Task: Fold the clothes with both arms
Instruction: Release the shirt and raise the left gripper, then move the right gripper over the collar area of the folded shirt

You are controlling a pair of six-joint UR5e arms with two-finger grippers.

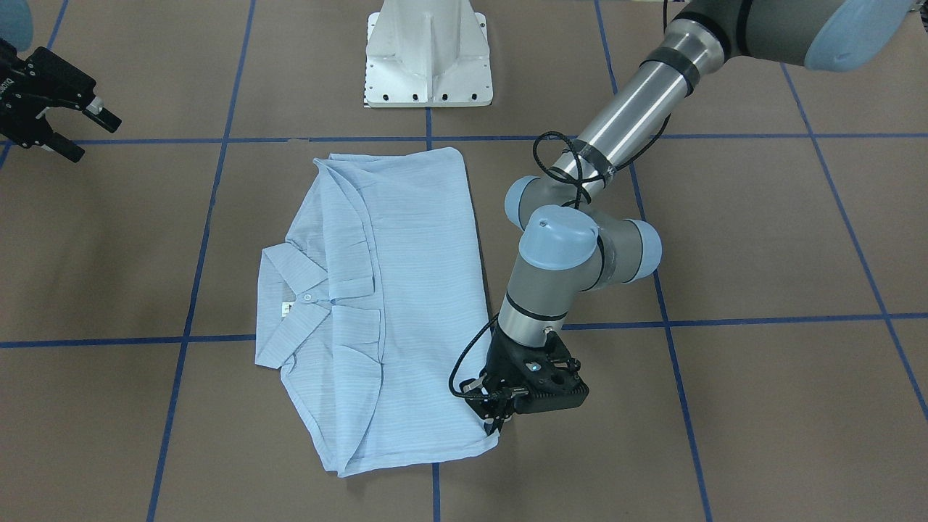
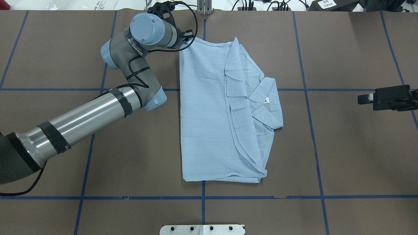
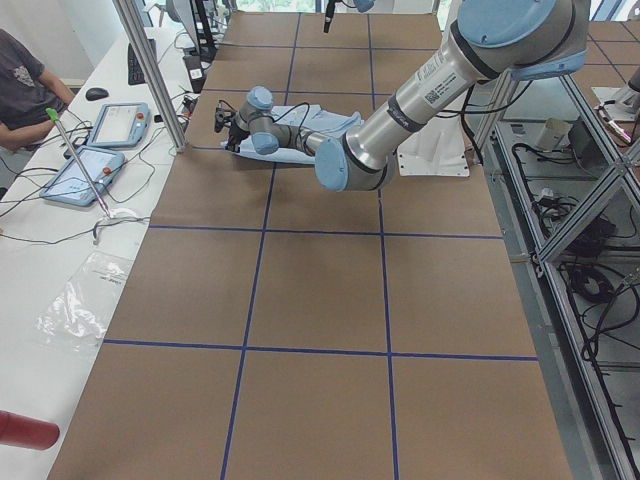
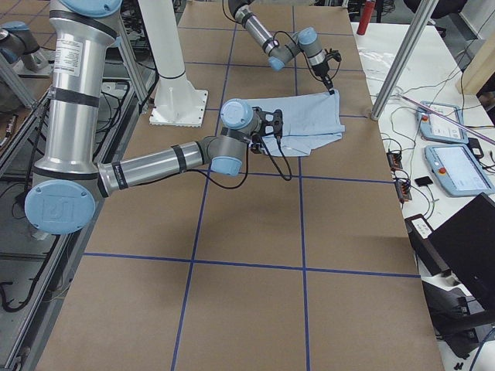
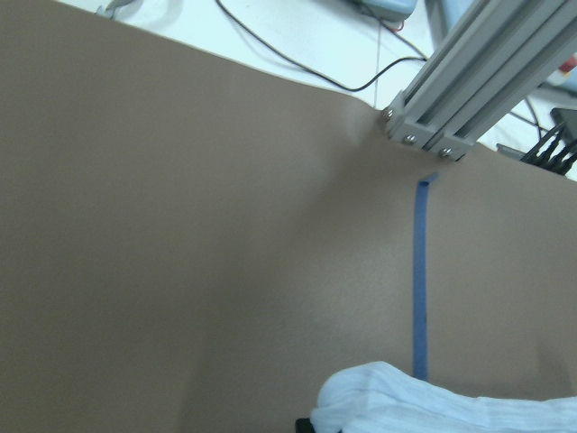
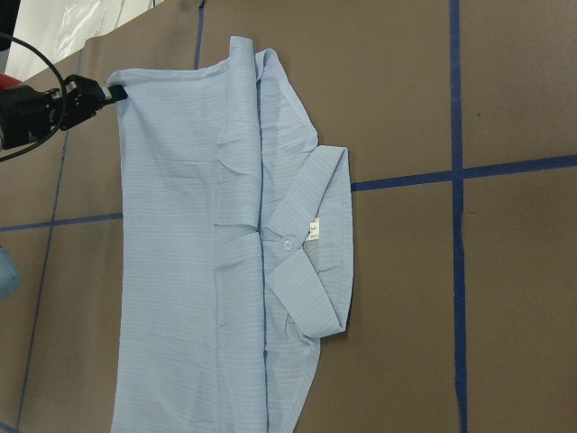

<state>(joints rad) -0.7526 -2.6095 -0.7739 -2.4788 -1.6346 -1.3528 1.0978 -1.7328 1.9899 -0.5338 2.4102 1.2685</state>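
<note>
Standing by the table right now: the left arm [image 2: 81, 120] is stretched way out across the brown table [image 2: 343, 147], wrist bent over so the left gripper [image 1: 496, 426] points down at the far edge. Seen from overhead it's at about 11 o'clock from the shirt's middle. Its fingers are pinched together on the far left corner of the shirt [image 2: 209, 114]. From the right-hand side camera, that corner looks pulled up a little off the surface, and the left wrist cam shows a wad of pale cloth bunched right at its bottom edge. The right gripper [image 1: 93, 136] is parked well off to the side, out at 3 o'clock from the shirt in the overhead view. It's hanging above the table with its two fingers spread apart and nothing between them. The shirt sits in the middle of the table on the blue tape lines. It's pale blue with fine stripes, folded into a rough rectangle with a smooth flat panel on the left half. The layered folds and the collar [image 2: 266, 101] stick out toward 3 o'clock, with one white button [image 2: 258, 104] showing at the neck.
</note>
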